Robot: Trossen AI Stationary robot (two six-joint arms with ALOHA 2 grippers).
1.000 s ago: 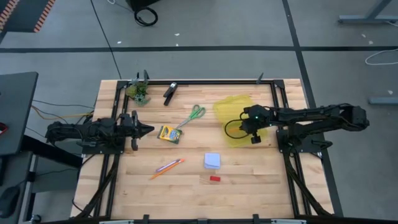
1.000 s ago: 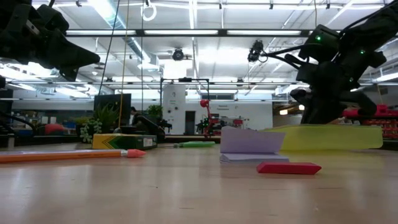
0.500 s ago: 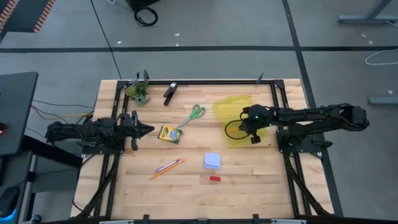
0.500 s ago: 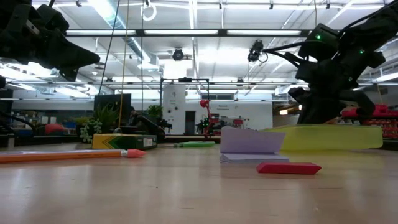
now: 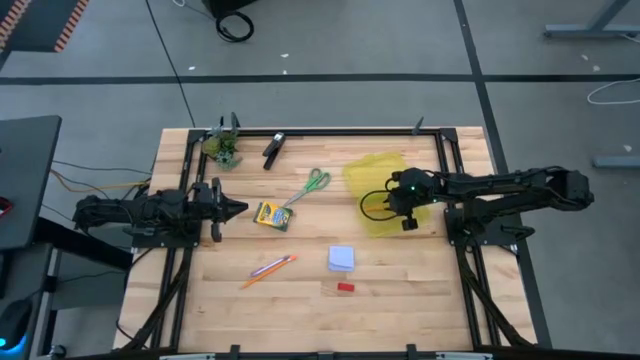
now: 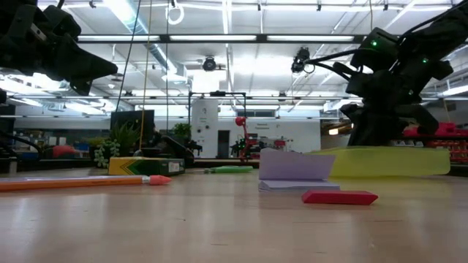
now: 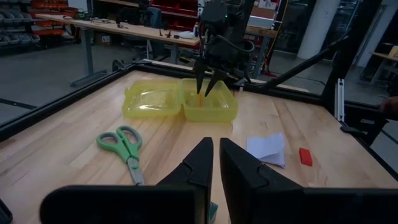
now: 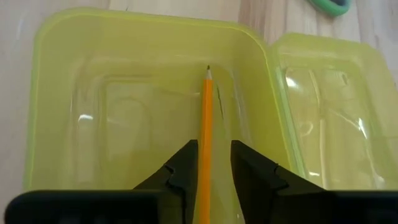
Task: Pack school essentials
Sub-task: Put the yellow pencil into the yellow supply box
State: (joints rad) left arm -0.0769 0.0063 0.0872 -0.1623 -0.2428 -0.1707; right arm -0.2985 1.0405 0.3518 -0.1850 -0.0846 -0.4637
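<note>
Right hand [image 8: 208, 163] straddles slim orange pencil [image 8: 206, 134].

The light is bright and even, coming from long ceiling lamps [image 6: 219, 38] that show in the low view. In the high view the wooden table [image 5: 400, 290] is evenly lit and the shadows on it are short and soft. The low view is against the light, so both arms appear as dark shapes, and the near edge of the table is out of focus. The yellow box [image 8: 124, 112] shows small white glare spots.
</note>
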